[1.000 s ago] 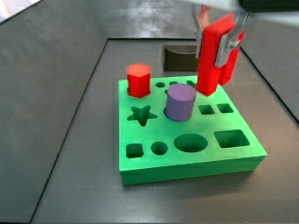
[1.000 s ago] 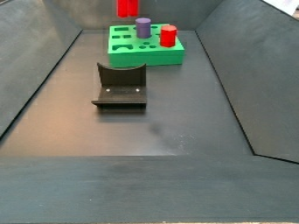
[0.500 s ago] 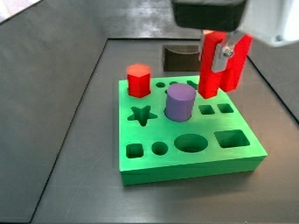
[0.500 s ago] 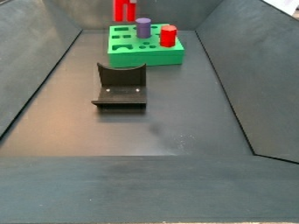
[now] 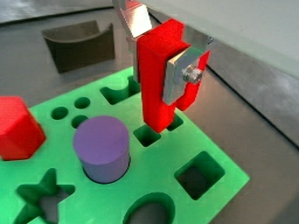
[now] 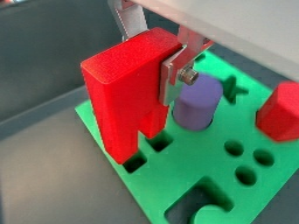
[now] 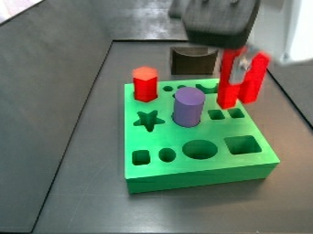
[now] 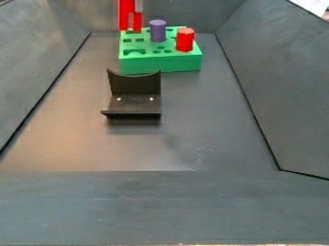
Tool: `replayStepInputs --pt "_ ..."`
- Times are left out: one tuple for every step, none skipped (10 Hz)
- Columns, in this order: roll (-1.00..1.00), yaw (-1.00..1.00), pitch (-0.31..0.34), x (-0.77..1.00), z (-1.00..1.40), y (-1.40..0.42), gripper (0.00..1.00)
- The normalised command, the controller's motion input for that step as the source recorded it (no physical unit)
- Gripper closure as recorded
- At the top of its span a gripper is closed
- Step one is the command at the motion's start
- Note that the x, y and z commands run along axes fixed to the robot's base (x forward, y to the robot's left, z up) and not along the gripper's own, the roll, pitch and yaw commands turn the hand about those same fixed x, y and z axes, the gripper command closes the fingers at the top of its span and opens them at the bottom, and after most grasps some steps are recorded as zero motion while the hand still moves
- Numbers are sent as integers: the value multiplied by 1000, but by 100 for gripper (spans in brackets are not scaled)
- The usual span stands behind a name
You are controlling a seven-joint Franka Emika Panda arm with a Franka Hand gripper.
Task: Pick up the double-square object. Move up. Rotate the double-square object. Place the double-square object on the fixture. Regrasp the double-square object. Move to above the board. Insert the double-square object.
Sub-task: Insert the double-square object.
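My gripper (image 5: 158, 59) is shut on the double-square object (image 5: 156, 83), a bright red piece held upright over the far part of the green board (image 5: 216, 197). The silver fingers (image 5: 184, 77) clamp its upper half. Its lower end hangs a little above the paired square cut-outs (image 5: 156, 134). Both side views show the piece (image 7: 240, 80) (image 8: 127, 13) at the board (image 7: 196, 169) (image 8: 161, 60). The other wrist view shows the gripper (image 6: 147, 61), the piece (image 6: 122, 101) and the board (image 6: 140, 188). The dark fixture (image 8: 133, 94) stands empty on the floor.
A purple cylinder (image 7: 188, 106) and a red hexagonal peg (image 7: 145, 84) stand in the board close beside the piece. Star, round and square holes (image 7: 242, 144) are open. Sloping dark walls (image 8: 251, 86) enclose the floor. The fixture (image 7: 188, 61) also shows behind the board.
My gripper has come down with the double-square object. Its lower end has dropped closer to the square cut-outs.
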Motion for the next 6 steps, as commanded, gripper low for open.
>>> replayStepInputs --pt "54 0 -11 83 -137 0 100" --pt "11 -154 0 17 -157 0 100" --pt "90 -694 27 -49 -386 217 100" --pt "104 -737 46 -111 -394 131 100" --pt "0 0 0 -31 -14 0 100" --pt "136 -40 3 -160 -274 0 100"
